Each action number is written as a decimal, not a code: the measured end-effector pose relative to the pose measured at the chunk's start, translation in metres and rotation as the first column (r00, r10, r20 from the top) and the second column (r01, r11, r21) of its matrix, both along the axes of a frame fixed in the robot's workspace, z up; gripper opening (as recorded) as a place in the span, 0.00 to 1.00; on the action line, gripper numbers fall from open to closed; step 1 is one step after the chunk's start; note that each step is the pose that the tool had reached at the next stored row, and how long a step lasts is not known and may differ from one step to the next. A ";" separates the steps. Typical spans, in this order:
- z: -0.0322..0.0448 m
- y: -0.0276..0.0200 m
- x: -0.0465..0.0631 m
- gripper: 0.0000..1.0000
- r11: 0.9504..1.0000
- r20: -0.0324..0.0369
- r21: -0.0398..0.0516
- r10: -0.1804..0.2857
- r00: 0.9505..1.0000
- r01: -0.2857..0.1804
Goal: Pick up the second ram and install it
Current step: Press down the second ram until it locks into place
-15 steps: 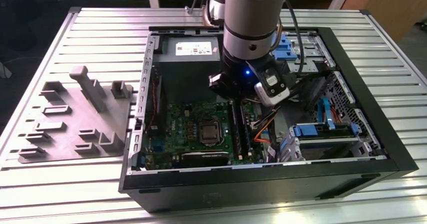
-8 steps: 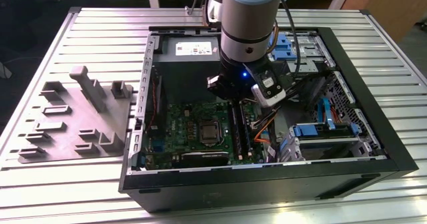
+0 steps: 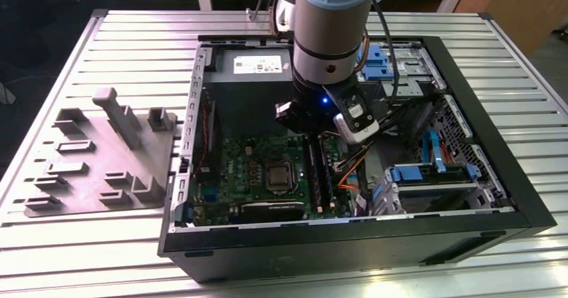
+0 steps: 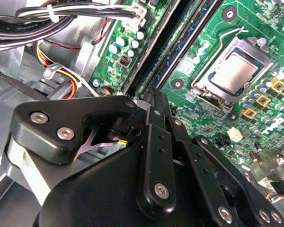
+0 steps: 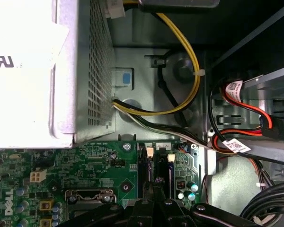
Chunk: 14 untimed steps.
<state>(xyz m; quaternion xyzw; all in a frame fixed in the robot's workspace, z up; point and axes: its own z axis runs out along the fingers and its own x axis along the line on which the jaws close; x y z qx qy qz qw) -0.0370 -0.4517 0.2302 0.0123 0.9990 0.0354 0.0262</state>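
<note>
The second ram [image 4: 182,47] is a thin blue-green stick standing on edge in one of the long black memory slots [image 4: 151,52] of the motherboard [image 3: 239,171]. In the exterior view the ram [image 3: 321,175] lies just right of the processor [image 3: 279,176]. My gripper [image 4: 154,94] is shut, its tips together right at the stick's far end. I cannot tell whether they touch it. In the first wrist view the gripper [image 5: 156,182] hangs over the slot ends with their tan clips [image 5: 150,152].
The open computer case [image 3: 497,171] rests on a slatted metal table [image 3: 133,45]. Cable bundles [image 4: 61,19] and a drive cage with blue latches [image 3: 426,173] crowd one side of the slots. The power supply [image 5: 28,71] fills the case's far end. A grey fixture tray [image 3: 98,158] sits at the exterior view's left.
</note>
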 end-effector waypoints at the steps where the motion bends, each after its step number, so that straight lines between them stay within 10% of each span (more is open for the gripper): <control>1: 0.0000 0.0000 0.000 0.10 1.000 0.000 0.000 0.000 1.000 0.000; 14: -0.0023 0.0018 0.000 0.10 1.000 0.000 0.000 0.000 1.000 0.000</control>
